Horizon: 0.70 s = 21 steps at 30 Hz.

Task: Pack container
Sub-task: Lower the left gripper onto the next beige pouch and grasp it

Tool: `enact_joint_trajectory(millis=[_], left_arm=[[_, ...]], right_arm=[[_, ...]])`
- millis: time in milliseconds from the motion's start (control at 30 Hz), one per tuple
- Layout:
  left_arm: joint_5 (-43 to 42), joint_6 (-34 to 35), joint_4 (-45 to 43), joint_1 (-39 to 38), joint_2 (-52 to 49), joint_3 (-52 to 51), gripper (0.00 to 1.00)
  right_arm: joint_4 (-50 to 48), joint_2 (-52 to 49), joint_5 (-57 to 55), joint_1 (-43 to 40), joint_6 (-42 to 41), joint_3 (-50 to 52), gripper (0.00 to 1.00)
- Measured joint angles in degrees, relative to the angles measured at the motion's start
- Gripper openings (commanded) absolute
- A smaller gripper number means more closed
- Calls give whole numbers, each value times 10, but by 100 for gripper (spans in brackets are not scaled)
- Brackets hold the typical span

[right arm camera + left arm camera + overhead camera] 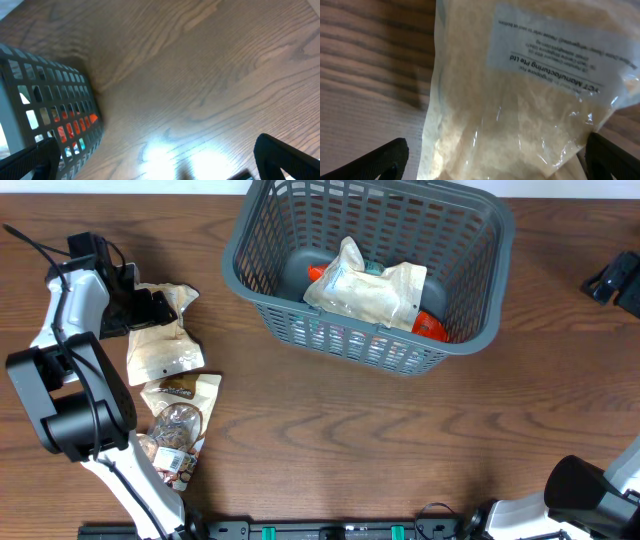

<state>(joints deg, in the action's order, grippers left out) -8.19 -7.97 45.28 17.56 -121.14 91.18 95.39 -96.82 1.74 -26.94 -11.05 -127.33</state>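
Left gripper (495, 145) over a grain packet (530, 90), container (360, 345) at the table's (400, 440) far middle
Its fingers are spread wide either side of the packet, not pinching it. Right gripper (155, 150) gapes too, empty, near the container.

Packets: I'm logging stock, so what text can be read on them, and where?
"Manufacturing Pte Ltd", upside down, on the white label of the packet; letters before it unclear.
Label's smaller lines: blurred.
Overhead view, brown packet: print too small.
Basket: none.
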Motion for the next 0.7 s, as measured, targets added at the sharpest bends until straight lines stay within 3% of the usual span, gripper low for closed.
enact_joint_trajectory(millis=[167, 367, 533, 700], left_arm=[[0, 0, -20, 0, -5, 0, 100], [0, 0, -23, -3, -30, 0, 100], [14, -5, -26, -10, -44, 5, 67], [14, -9, -28, -14, -52, 13, 6]], right_arm=[[2, 0, 0, 0, 0, 0, 99], [5, 0, 0, 0, 0, 0, 99], [9, 0, 0, 0, 0, 0, 99], [13, 0, 0, 0, 0, 0, 99]])
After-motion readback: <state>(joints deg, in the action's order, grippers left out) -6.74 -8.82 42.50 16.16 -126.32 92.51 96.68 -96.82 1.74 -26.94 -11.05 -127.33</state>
